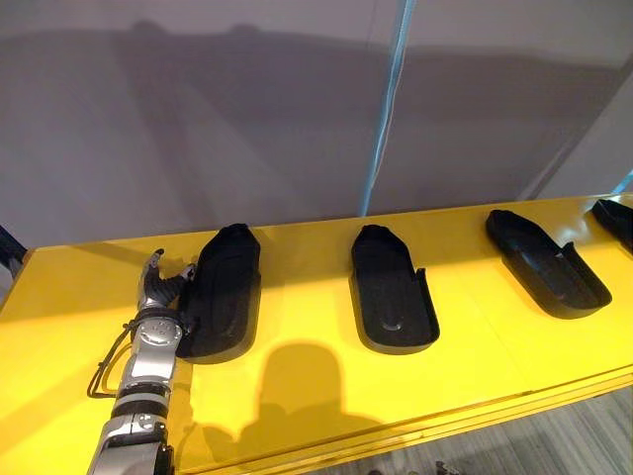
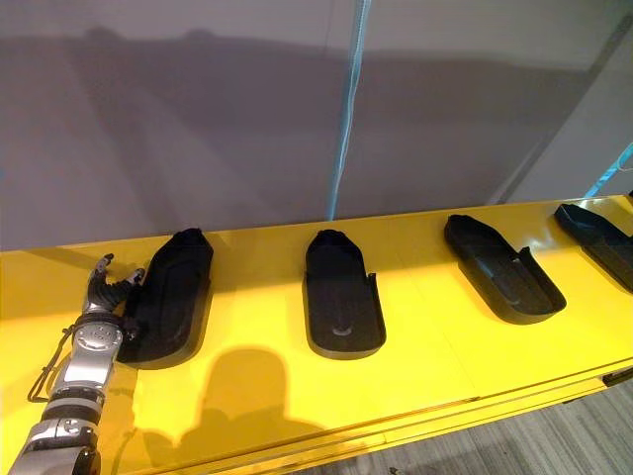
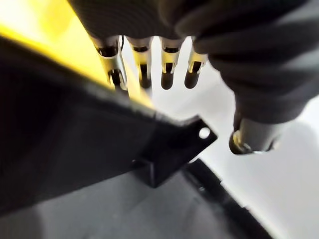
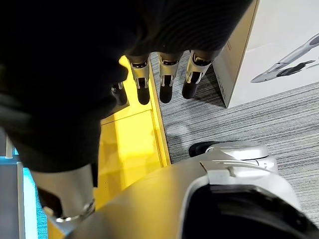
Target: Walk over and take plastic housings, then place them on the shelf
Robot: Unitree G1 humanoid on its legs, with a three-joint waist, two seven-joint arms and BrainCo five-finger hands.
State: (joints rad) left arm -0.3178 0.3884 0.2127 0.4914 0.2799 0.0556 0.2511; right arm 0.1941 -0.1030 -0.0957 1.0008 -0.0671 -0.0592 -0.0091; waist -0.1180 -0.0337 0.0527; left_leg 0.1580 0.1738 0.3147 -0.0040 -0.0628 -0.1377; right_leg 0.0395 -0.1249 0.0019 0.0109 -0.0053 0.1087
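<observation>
On the glossy yellow shelf (image 1: 316, 396), your robot's left hand (image 1: 161, 292) sat close against the left rim of the leftmost plastic housing (image 1: 227, 292), a matte black, shoe-shaped shell with a rounded nose and a shallow hollow. In the left wrist view its silver, dark-tipped fingers (image 3: 142, 64) reached out straight and side by side. The thumb (image 3: 254, 137) stood well apart from them, and neither curled round the housing's thin black edge. Whether the hand actually touched the shell could not be told.

Along the same shelf to the right lay a second housing (image 1: 391, 292), a third housing (image 1: 544, 262) and a fourth housing (image 1: 615, 220), each with its open side up. All were spaced well apart, and the fourth was cut off at the frame's edge.

Your right hand (image 4: 142, 82) hung with relaxed, nearly straight fingers and held nothing, above the grey ribbed floor (image 4: 279, 119) beside the shelf's yellow front. A smooth grey wall (image 1: 198, 119) with a thin blue strip (image 1: 384, 119) rose behind the row.
</observation>
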